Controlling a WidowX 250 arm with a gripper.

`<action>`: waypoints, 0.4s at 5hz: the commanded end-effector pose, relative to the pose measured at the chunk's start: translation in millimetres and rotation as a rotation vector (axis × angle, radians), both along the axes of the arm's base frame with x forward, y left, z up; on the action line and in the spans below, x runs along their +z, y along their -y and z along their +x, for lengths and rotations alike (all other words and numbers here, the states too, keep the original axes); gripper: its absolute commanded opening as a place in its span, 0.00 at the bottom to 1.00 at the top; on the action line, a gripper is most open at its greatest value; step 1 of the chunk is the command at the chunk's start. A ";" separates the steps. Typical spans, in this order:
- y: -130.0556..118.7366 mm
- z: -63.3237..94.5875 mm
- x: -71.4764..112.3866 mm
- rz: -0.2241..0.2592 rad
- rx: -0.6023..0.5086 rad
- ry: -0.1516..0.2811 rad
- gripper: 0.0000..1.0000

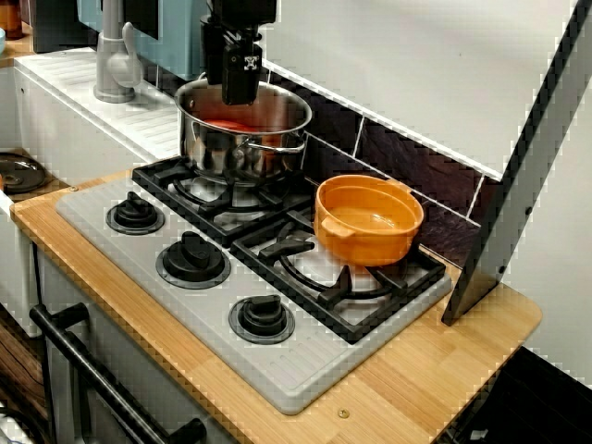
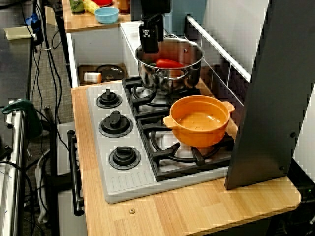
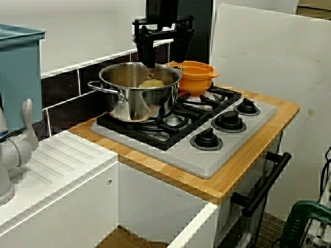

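My black gripper [image 1: 233, 92] [image 2: 150, 44] [image 3: 161, 61] hangs just above the steel pot [image 1: 242, 146] [image 2: 170, 78] [image 3: 135, 101], near its rim. The view from the left shows its fingers [image 3: 146, 54] apart, so it looks open, with nothing between them. The pot stands on the back burner of the stove [image 1: 277, 277]. Inside it lies a red item [image 1: 231, 124] [image 2: 169, 63]. In the view from the left a pale tan shape [image 3: 151, 83] shows in the pot. An empty orange pot [image 1: 368, 222] [image 2: 201, 120] [image 3: 192, 75] sits on the neighbouring burner.
Three black knobs [image 1: 192, 259] line the stove's front edge, with an oven handle [image 2: 75, 172] below. A grey faucet [image 1: 116, 55] and white drainboard [image 3: 57, 160] lie past the steel pot. A tall grey panel [image 2: 275, 98] leans on the counter beyond the orange pot. A blue bowl [image 2: 106, 14] sits on a far shelf.
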State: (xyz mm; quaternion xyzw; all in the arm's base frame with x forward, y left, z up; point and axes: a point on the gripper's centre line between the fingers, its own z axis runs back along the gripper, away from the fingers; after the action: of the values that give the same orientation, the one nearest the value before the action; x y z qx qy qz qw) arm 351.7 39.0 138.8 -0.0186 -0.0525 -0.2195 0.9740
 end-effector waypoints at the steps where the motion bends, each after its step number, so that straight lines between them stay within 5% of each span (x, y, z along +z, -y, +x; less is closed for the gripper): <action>1: 3.9 21.4 7.1 0.033 -0.066 0.054 1.00; 2: 7.6 26.6 0.4 0.044 -0.102 0.060 1.00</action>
State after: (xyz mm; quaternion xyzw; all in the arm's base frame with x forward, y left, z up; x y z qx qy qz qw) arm 368.9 30.3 118.6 -0.0069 -0.0447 -0.2636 0.9636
